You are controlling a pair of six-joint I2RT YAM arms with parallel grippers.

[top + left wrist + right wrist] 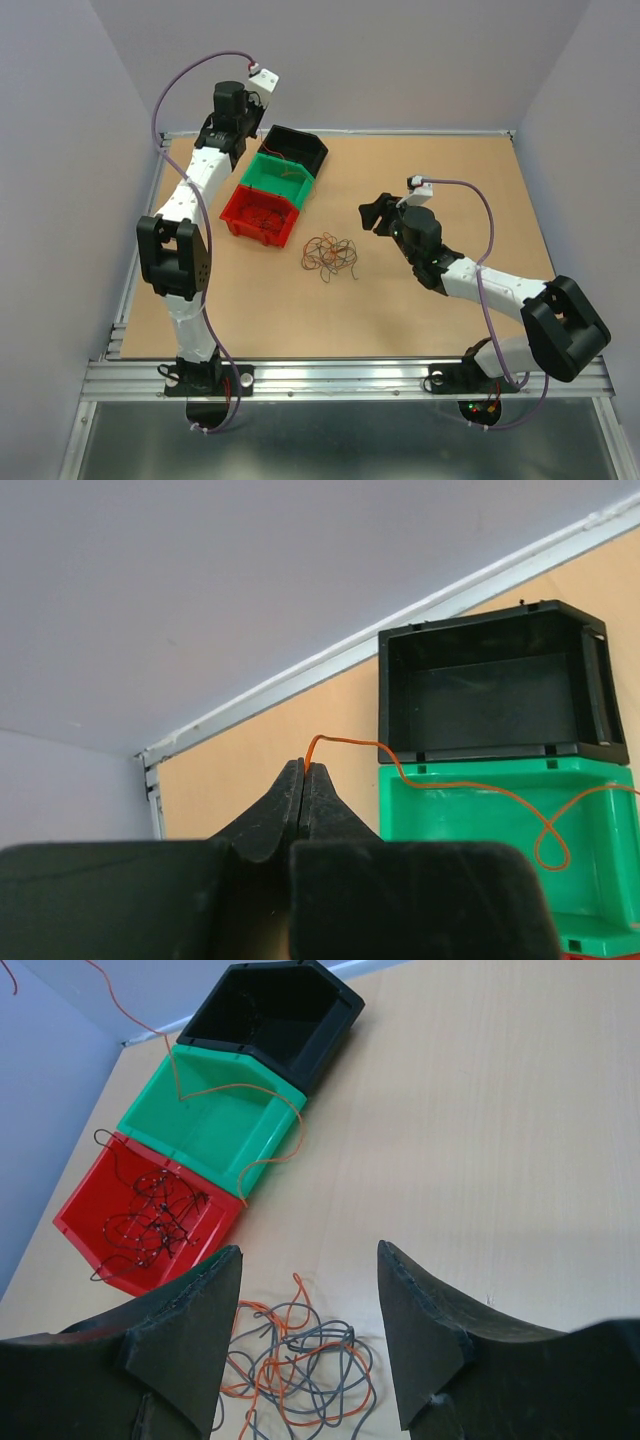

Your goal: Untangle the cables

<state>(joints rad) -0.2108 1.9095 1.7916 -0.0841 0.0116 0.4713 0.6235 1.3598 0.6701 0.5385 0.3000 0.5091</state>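
Left jaws: closed, pinching one end of an orange strand (350,741), held high above the far-left bins. Right jaws: open and empty, held well above the desk, behind and to the right of the cable clump (330,255), which lies on the desk (440,180) near the red bin (232,222).

The held strand runs down into the green bin (200,1130), and a loop spills over its right rim.

Recommendation: carry the pinched end across so the spilled loop is drawn inside before release. The right jaws should then take a single outer strand, not the clump's middle.

Not determinable:
- Where the strand's free tip ends.
- Whether the strand touches the clump.
- The clump's near edge, which is cut off behind the right jaws.
- Strand count, which is too fine to resolve from above.
- The dark wires in the red bin, which cannot be separated by eye.
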